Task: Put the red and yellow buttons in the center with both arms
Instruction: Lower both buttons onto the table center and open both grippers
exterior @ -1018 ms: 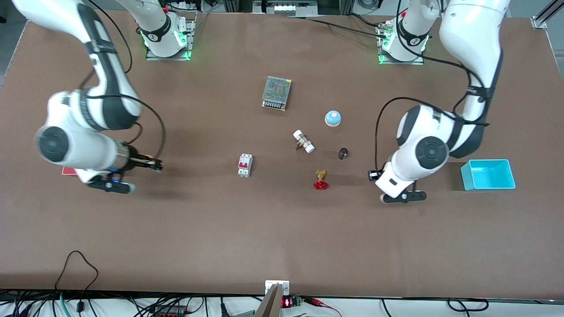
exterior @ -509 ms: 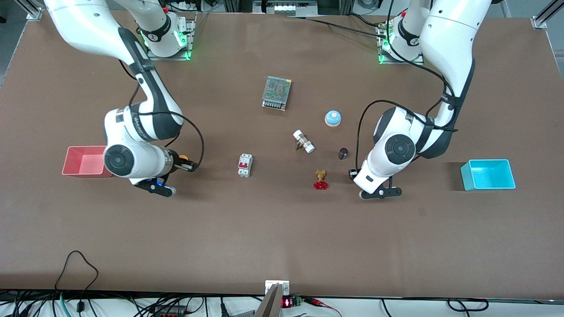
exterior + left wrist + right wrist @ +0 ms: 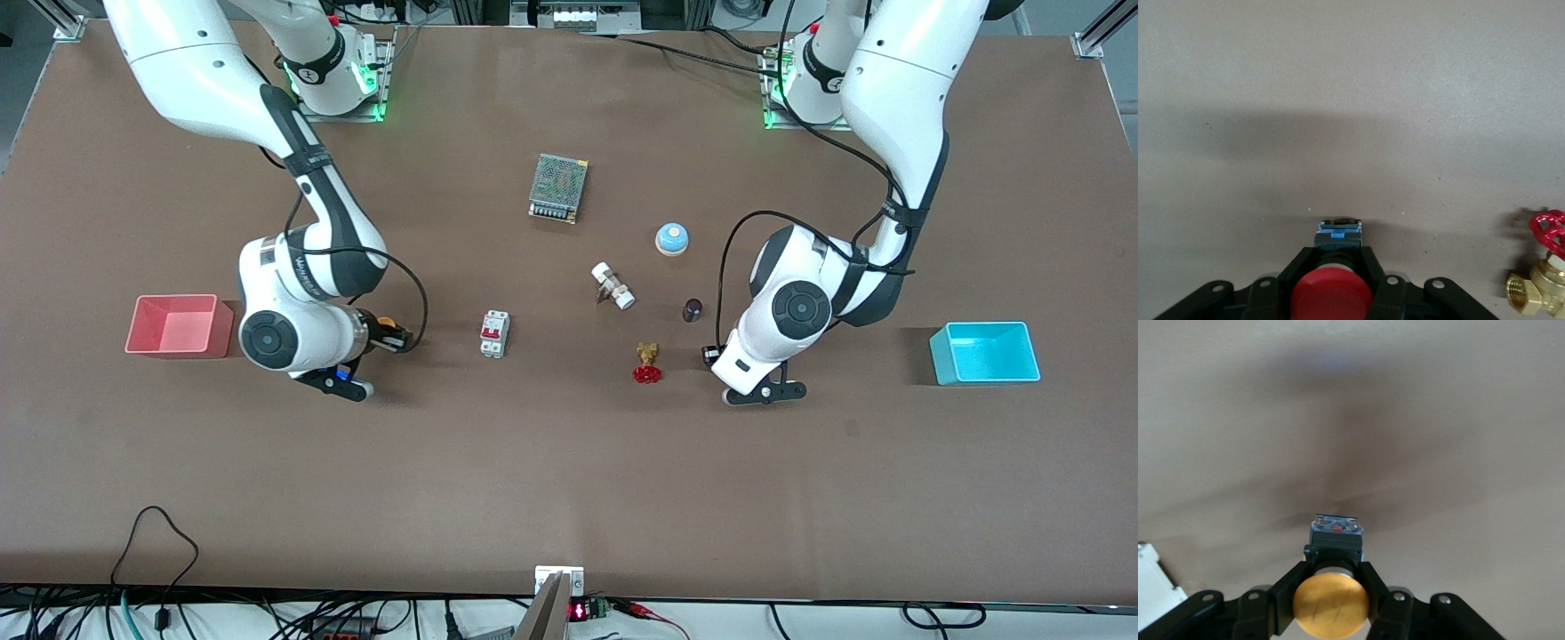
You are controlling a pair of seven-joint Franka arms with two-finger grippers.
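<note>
My right gripper (image 3: 402, 339) is shut on the yellow button (image 3: 386, 322) and holds it low over the brown tabletop (image 3: 569, 427), between the pink tray and the circuit breaker. In the right wrist view the fingers (image 3: 1288, 590) clamp the black body under the orange-yellow cap (image 3: 1331, 603). My left gripper (image 3: 709, 355) is beside the brass valve, low over the table. In the left wrist view its fingers (image 3: 1298, 267) are shut on the red button (image 3: 1331, 299). The red button is hidden in the front view.
A pink tray (image 3: 173, 326) lies at the right arm's end and a blue tray (image 3: 984, 353) at the left arm's end. In the middle lie a circuit breaker (image 3: 494, 334), brass valve with red handwheel (image 3: 647, 364), white fitting (image 3: 613, 285), dark knob (image 3: 693, 309), bell (image 3: 672, 238) and power supply (image 3: 558, 188).
Both arms moved toward the table's middle with their buttons: the right gripper away from the pink tray, the left gripper from near the blue tray to beside the valve.
</note>
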